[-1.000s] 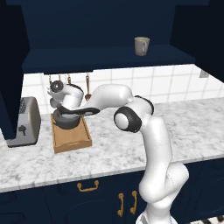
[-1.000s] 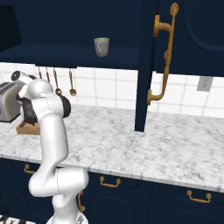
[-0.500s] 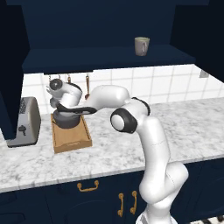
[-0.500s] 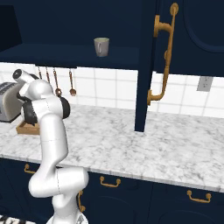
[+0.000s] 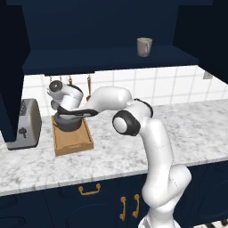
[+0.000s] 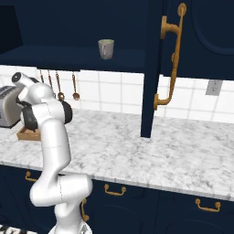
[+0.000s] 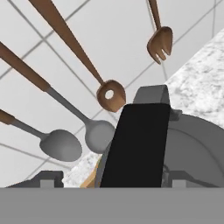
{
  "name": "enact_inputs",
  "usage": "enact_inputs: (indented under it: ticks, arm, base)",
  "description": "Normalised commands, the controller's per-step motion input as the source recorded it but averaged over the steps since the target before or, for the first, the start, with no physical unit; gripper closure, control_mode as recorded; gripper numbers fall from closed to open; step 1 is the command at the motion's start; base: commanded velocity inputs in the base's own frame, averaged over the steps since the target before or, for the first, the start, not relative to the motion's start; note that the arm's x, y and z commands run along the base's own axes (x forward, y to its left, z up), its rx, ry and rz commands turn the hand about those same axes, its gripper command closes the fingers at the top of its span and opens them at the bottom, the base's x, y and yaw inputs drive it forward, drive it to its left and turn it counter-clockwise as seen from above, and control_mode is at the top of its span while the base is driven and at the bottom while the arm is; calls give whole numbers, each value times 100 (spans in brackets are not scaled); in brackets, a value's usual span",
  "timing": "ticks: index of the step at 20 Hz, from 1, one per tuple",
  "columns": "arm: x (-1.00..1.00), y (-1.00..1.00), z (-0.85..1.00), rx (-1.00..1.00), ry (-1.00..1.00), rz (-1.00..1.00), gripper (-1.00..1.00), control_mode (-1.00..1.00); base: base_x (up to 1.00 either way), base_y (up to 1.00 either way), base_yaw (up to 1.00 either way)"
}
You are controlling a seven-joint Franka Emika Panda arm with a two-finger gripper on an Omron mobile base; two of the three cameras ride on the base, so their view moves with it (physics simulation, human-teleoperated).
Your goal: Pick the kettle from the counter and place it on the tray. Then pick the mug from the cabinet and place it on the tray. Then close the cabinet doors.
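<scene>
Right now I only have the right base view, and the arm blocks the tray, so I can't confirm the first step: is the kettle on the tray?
Observer: Yes. In the left base view the kettle sits inside the tray, at its end nearer the wall.
Operator: Is the gripper clamped on it?
Observer: No. In the hand view the gripper looks open, its fingertips on either side of the black handle, with a gap showing on one side.
Operator: Anything crowding the tray?
Observer: The toaster stands beside it on the counter, apart from the tray's rim.
</scene>
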Motion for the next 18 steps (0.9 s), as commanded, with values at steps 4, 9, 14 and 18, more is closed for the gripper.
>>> enact_inputs:
  ticks: [4, 9, 14, 18]
  arm:
    - [-18, 0, -1, 0, -2, 3, -100, -100]
    - [-28, 1, 0, 0, -16, 5, -100, -100]
    - [-22, 5, 2, 0, -12, 10, -100, -100]
    - [-21, 8, 2, 1, -22, 20, -100, -100]
  base:
    - [0, 0, 0]
    - [0, 0, 0]
    - [0, 0, 0]
    - [0, 0, 0]
